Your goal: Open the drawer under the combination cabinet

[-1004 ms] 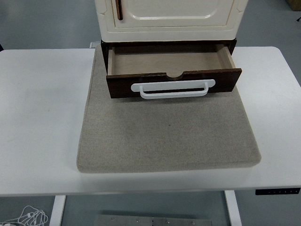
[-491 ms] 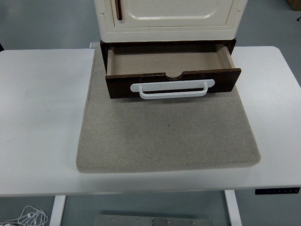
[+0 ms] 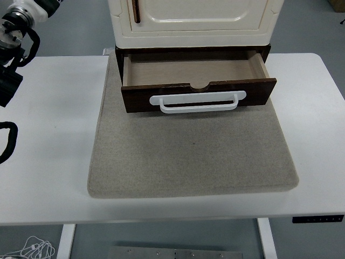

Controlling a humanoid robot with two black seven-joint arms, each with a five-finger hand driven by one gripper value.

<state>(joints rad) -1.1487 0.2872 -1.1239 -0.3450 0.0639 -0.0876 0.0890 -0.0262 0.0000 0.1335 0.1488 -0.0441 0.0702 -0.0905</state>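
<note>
The cream combination cabinet (image 3: 194,21) stands at the back of a grey felt mat (image 3: 191,156). Its dark brown drawer (image 3: 198,93) under the doors is pulled out toward me, and the bare wooden inside shows with nothing in it. A white bar handle (image 3: 198,102) runs across the drawer front. My left arm (image 3: 13,43) comes in at the upper left edge, well to the left of the cabinet and apart from it. Only black and white arm parts and cables show, so the hand itself is not clear. The right arm is out of view.
The white table (image 3: 48,162) stretches out on both sides of the mat. A control panel (image 3: 318,219) sits on its front edge at the right. White cables (image 3: 35,248) lie on the floor at the lower left.
My left arm has come into view at the upper left edge; it was not in the earlier frames. The drawer stays pulled out and has not moved.
</note>
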